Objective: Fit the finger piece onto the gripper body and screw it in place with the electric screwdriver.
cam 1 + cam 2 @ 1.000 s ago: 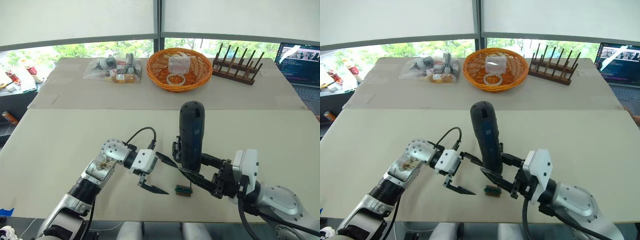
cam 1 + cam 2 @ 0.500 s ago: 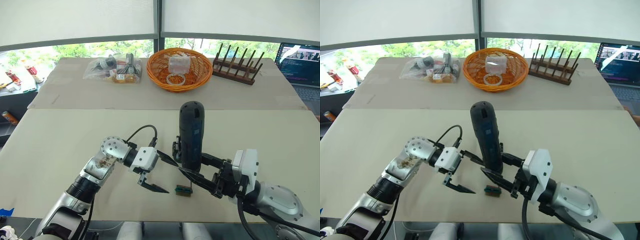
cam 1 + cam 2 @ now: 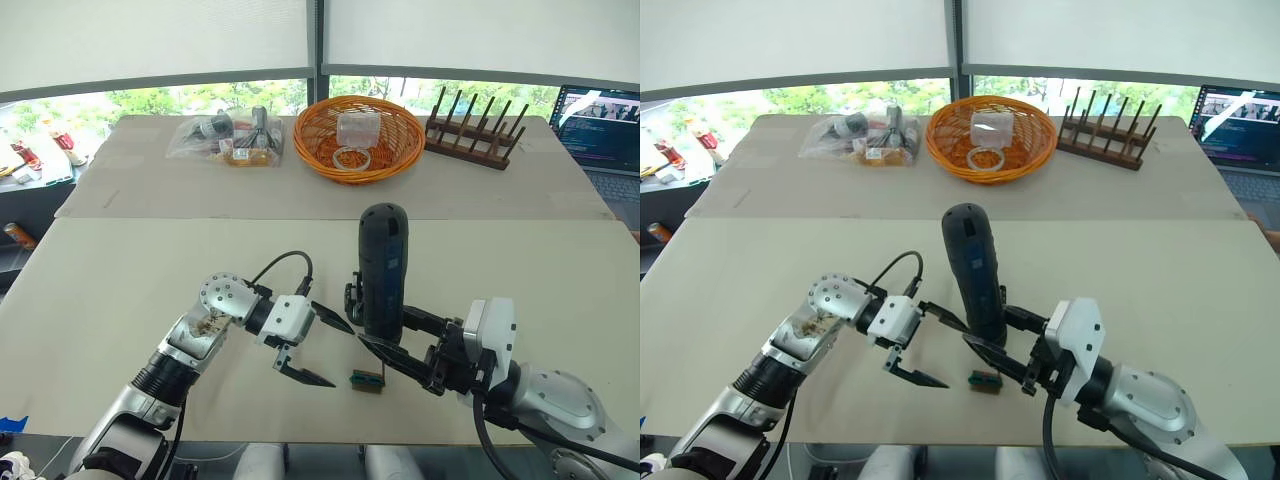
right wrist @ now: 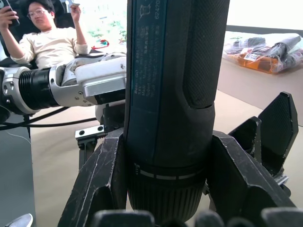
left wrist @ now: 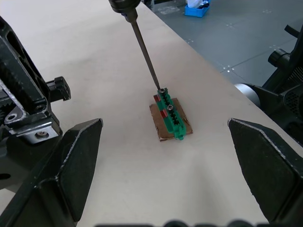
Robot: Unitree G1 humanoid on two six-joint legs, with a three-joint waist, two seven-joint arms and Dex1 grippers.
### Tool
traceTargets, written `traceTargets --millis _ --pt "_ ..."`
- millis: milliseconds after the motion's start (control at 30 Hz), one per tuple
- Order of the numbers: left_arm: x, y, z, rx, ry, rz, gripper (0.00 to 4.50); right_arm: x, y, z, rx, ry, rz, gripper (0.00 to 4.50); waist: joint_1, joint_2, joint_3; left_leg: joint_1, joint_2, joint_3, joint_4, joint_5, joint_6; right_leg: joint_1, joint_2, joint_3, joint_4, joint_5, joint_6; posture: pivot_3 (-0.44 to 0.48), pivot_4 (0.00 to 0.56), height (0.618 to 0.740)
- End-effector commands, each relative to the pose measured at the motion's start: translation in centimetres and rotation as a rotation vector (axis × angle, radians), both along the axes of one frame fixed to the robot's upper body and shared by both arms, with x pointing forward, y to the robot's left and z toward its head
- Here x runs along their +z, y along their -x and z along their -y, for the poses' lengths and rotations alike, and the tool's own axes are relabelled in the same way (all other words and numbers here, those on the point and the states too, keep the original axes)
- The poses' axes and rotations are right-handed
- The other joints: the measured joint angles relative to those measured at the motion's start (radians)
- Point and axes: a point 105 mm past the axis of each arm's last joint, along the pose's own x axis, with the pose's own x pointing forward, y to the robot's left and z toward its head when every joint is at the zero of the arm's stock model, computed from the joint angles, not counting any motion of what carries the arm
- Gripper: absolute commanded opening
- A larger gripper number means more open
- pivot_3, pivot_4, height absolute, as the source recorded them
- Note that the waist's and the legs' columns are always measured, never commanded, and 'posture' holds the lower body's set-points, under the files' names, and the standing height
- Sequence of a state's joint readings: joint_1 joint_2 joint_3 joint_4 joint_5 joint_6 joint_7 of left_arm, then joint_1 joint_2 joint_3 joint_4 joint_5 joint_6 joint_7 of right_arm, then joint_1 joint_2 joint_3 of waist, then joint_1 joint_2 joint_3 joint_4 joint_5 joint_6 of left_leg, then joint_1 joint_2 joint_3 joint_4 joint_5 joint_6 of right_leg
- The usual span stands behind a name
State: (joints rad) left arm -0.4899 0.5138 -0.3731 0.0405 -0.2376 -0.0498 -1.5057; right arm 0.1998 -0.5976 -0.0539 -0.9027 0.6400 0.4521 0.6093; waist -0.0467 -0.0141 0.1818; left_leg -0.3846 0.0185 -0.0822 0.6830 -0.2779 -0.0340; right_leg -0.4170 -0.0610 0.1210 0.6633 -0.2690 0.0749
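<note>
My right gripper [image 3: 386, 336] is shut on the electric screwdriver [image 3: 383, 268], a thick dark cylinder held upright. Its thin metal bit [image 5: 146, 59] comes down onto one end of a small green-and-black block [image 5: 171, 117] lying near the table's front edge. My left gripper [image 3: 340, 356] is open just left of the block, its fingers short of it without touching. Close behind the screwdriver stands a black mechanical assembly [image 3: 351, 298], the gripper body, largely hidden by the tool. The finger piece is hidden from me.
An orange wicker basket [image 3: 358, 160] with a clear jar and tape roll, plastic bags of parts [image 3: 225, 140] and a wooden rack [image 3: 475, 132] line the far table. A laptop [image 3: 600, 115] stands far right. A seated person [image 4: 52, 40] is to the left of the table.
</note>
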Motion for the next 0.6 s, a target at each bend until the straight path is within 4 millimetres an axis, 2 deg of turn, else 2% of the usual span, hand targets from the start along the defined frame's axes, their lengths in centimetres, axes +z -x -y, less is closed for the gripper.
traceTargets --millis 33,600 --pt "0.0 0.1 -0.1 -0.012 0.012 0.016 4.5 1.6 0.5 -0.3 0.026 -0.022 0.09 1.93 0.0 0.0 0.0 0.0 0.0 0.0 0.0 0.0 0.0 0.0 0.0 0.0 0.0 0.0 0.0 0.0 0.15 0.74" --pt "-1.4 -0.2 -0.7 -0.011 0.008 0.018 4.5 1.7 1.0 -0.8 0.046 -0.036 0.084 1.93 0.0 0.0 0.0 0.0 0.0 0.0 0.0 0.0 0.0 0.0 0.0 0.0 0.0 0.0 0.0 0.0 0.15 0.74"
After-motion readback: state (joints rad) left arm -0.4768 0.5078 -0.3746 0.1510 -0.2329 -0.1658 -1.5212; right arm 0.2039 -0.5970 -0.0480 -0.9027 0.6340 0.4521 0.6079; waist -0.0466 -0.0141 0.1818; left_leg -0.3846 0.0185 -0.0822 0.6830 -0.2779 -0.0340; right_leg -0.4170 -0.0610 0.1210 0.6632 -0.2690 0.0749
